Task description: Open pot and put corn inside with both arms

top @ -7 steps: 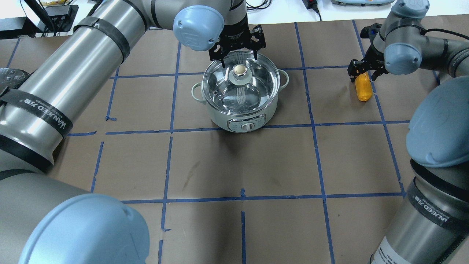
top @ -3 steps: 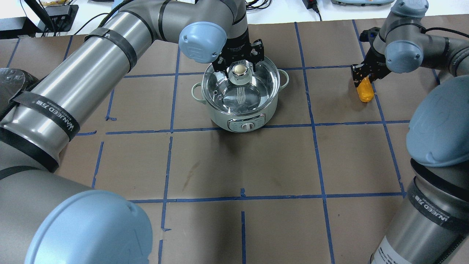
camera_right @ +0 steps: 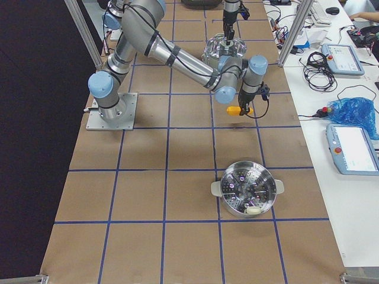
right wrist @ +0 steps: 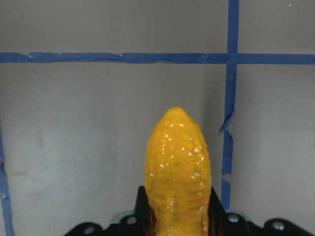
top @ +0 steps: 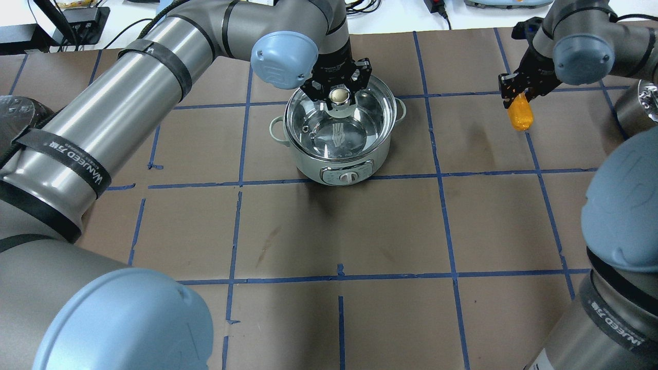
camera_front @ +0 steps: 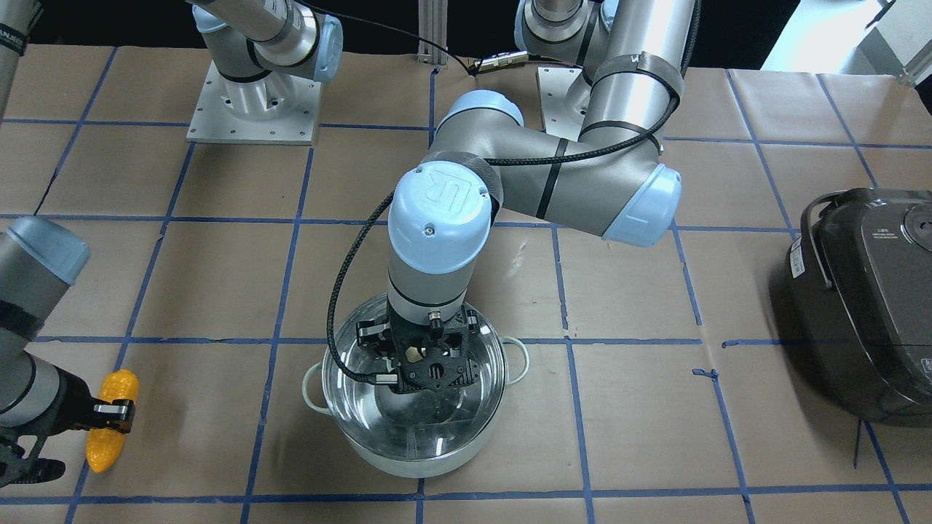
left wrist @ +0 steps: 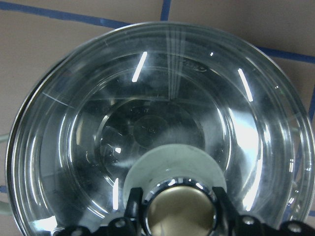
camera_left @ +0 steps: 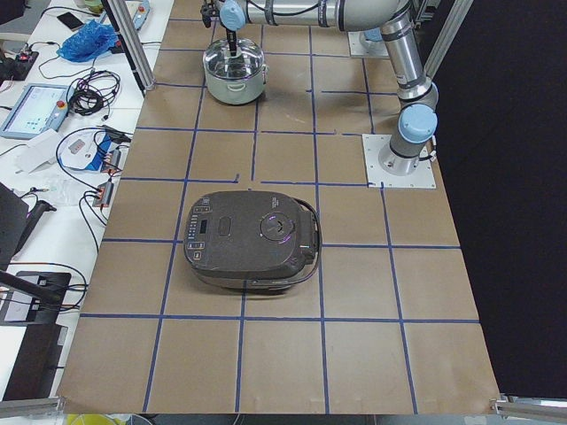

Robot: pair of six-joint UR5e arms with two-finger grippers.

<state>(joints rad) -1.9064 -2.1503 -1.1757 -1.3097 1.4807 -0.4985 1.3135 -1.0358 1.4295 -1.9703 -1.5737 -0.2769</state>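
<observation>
The mint-white pot (top: 339, 164) stands mid-table with its glass lid (top: 354, 133) over it. My left gripper (top: 338, 95) is above the lid, shut on the round knob (left wrist: 179, 212), with a finger (left wrist: 135, 209) on each side. It also shows in the front-facing view (camera_front: 419, 360). I cannot tell whether the lid still rests on the rim. My right gripper (top: 516, 96) is shut on the middle of the yellow-orange corn (top: 520, 117) and holds it just off the paper, well to the pot's right. The corn's tip points forward in the right wrist view (right wrist: 178, 162).
A dark grey rice cooker (camera_front: 866, 306) sits far on my left side. A steel steamer pot (camera_right: 247, 195) stands on my right side, near my right arm. Brown paper with blue tape lines (top: 442, 174) covers the table. Cables and devices lie beyond the far edge.
My left gripper came over the lid and shut on the knob; the lid looks slightly shifted. My right gripper rose and moved back with the corn in it.
</observation>
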